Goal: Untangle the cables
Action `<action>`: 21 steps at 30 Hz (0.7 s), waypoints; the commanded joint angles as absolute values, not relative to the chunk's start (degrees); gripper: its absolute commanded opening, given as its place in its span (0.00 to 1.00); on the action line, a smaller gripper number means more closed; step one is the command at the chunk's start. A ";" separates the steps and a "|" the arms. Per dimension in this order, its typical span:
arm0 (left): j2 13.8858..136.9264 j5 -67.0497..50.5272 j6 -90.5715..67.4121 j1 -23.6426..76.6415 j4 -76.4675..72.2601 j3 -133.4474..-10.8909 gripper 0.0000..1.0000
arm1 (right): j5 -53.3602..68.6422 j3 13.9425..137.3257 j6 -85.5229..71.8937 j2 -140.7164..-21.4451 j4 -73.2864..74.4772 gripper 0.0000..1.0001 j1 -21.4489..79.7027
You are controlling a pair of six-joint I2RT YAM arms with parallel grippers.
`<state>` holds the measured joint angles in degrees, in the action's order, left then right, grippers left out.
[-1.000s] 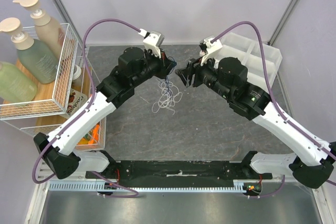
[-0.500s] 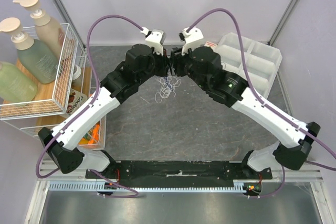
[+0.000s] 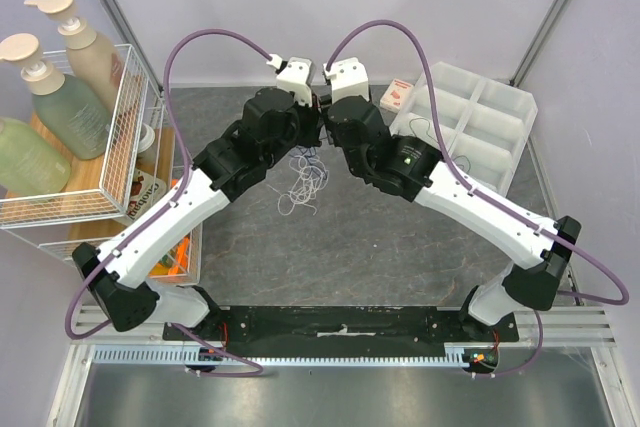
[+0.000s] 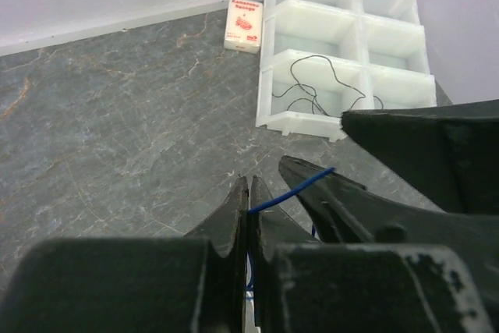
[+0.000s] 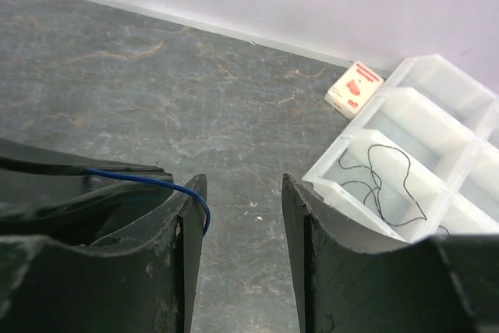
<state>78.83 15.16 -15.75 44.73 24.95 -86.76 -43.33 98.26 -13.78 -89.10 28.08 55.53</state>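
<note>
A small tangle of thin white and dark blue cables (image 3: 303, 175) lies on the grey table between the two arms. My left gripper (image 4: 249, 183) is shut on a dark blue cable (image 4: 290, 192), which runs from its tips to the right gripper's finger. My right gripper (image 5: 242, 186) is open; the dark blue cable (image 5: 160, 182) curves over its left fingertip (image 5: 189, 196), just inside the gap. In the top view both grippers (image 3: 322, 130) meet above the tangle's far end. A thin black cable (image 5: 388, 177) lies in a compartment of the white tray.
A white divided tray (image 3: 477, 119) stands at the back right, with a small red-and-white box (image 3: 397, 96) beside it. A wire rack (image 3: 120, 152) with pump bottles stands at the left. Purple hoses arc over both arms.
My right arm has swung left, bringing its gripper up against the left gripper. The left gripper has shifted slightly left, and the tangle has moved a little left.
</note>
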 commanded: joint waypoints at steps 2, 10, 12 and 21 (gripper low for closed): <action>73.05 18.01 -18.28 45.44 18.12 -83.77 0.02 | -48.26 92.30 -17.13 -86.40 26.55 0.50 53.36; 65.84 19.60 -16.44 45.53 12.83 -76.73 0.02 | -48.08 76.66 -19.69 -78.67 21.27 0.48 43.87; 64.43 20.91 -15.39 45.44 12.66 -75.77 0.02 | -46.94 73.23 -19.95 -76.48 21.18 0.47 41.23; 64.15 17.67 -17.56 45.09 16.69 -77.78 0.02 | -21.29 62.75 -8.61 -64.44 18.71 0.42 39.03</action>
<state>63.11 18.79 -15.29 45.45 16.21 -75.31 -35.97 63.92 -13.04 -69.47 22.09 38.87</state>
